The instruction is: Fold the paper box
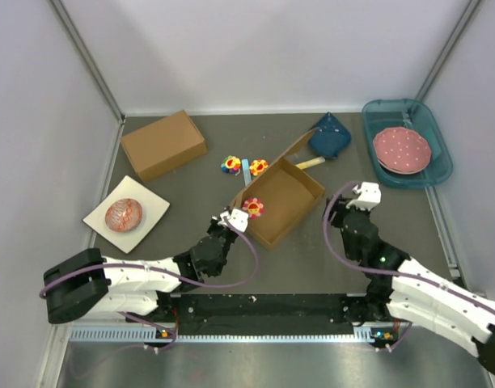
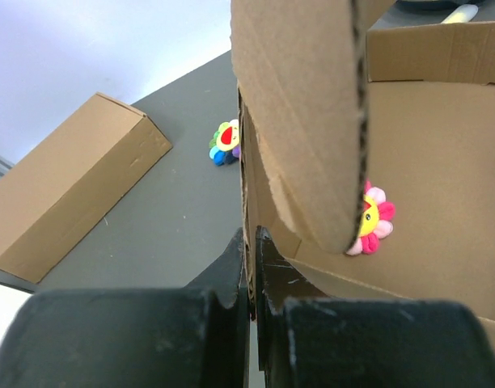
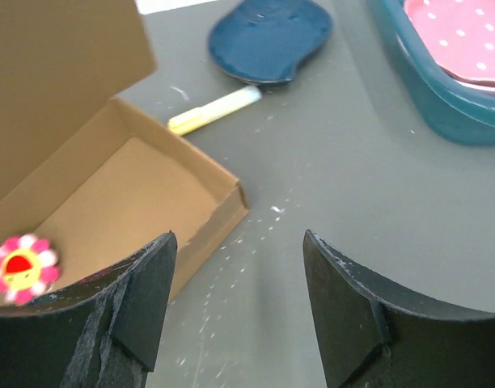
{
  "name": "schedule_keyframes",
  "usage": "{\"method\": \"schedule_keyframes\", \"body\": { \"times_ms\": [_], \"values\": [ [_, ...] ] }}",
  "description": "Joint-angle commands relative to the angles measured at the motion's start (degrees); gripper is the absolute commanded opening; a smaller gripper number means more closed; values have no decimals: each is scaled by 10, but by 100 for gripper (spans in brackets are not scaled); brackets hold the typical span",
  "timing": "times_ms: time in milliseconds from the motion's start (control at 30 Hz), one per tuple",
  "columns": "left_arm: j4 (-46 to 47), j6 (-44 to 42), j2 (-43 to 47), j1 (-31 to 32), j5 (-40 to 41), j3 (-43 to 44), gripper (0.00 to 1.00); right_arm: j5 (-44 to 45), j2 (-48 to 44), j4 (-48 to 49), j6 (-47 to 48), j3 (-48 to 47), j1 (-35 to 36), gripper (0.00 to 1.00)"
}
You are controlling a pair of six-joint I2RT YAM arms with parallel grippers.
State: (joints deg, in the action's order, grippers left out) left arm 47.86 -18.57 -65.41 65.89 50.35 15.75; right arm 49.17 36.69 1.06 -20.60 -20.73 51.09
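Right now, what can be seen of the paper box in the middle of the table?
The paper box is plain brown corrugated cardboard, shallow, rectangular and open, lying diagonally on the table. Its lid flap stands raised along the far-left long side; a rounded tab curls over the near-left corner. A small pink flower toy lies inside. The left gripper is shut on its wall there; the right gripper is open, not touching it.
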Motion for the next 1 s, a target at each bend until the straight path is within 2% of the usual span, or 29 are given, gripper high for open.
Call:
{"method": "schedule_keyframes", "body": {
  "times_ms": [0,133,300,467,600,800,967],
  "values": [
    [43,41,5,-1,-3,-8,0,-143,95,128,-2,-33,-89,61],
    [46,41,6,-4,-5,-12,0,-172,249,149,10,-98,-134,55],
    [35,50,23,-5,-9,-20,0,-227,341,178,14,-156,-166,56],
    [20,57,38,-7,-12,-26,0,-230,429,170,30,-208,-188,58],
    [16,65,38,-8,-14,-24,0,-225,489,158,39,-221,-191,56],
    [21,69,18,-18,-16,-13,0,-202,513,122,11,-204,-192,48],
    [24,106,11,-45,-36,-12,0,-248,467,98,-44,-162,-192,39]
  ]
}}
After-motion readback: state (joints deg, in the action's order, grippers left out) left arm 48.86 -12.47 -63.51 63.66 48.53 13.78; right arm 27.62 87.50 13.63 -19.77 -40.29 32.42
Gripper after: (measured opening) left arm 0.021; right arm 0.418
